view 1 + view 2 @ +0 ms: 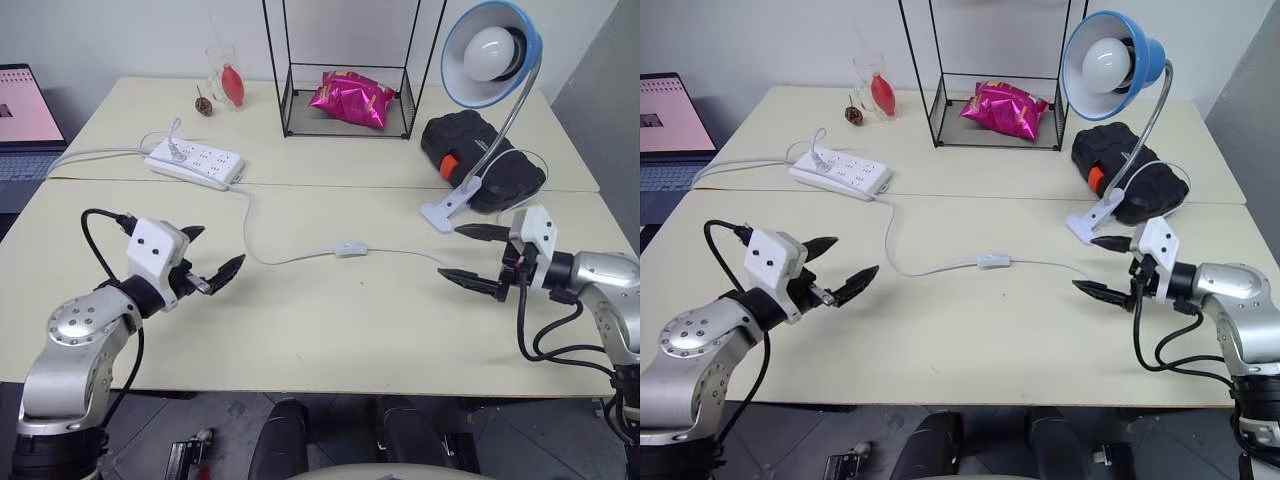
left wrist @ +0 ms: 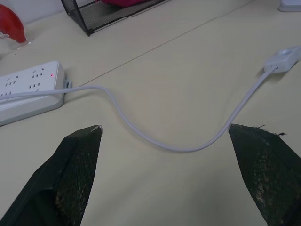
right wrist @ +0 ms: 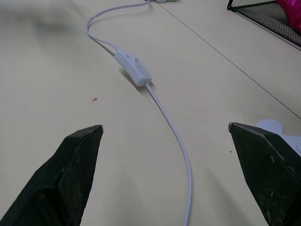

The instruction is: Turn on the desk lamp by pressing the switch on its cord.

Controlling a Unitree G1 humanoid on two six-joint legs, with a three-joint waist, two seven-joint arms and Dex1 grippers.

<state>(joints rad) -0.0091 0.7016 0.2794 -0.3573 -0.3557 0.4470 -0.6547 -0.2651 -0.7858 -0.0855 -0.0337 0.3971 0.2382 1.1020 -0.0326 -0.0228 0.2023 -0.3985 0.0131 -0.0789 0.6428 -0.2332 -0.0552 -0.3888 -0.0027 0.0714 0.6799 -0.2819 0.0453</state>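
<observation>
A: Where is the switch (image 1: 350, 249) found?

B: It is seen lying flat on the table (image 1: 330, 330), in the open stretch between the two arms, with the cord (image 1: 285, 257) run through it. One end of the cord is led off toward the power strip (image 1: 195, 163), the other toward the white clamp of the desk lamp (image 1: 490, 60), whose bulb appears unlit.

A: How is its long axis laid?

B: Roughly across the table, left to right, in line with the cord at that spot. From the right wrist view the switch (image 3: 134, 67) is met nearly end-on, with the rocker turned upward.

A: And the jaws?

B: Both are spread wide and nothing is held. The left gripper (image 1: 212, 257) is kept above the table, aimed forward and inward; the right gripper (image 1: 472, 256) is aimed inward from the other side. Neither is in touch with switch or cord.

A: Which arm is judged nearer?

B: The gaps look close to even in the head views, the right perhaps a little shorter. In the left wrist view the switch (image 2: 282, 59) is caught far off to one side of the fingers, whereas in the right wrist view it is set more nearly ahead, between the two fingertips. The right arm is therefore judged better lined up: an inward reach, then a press down on the rocker, would be called for.
</observation>
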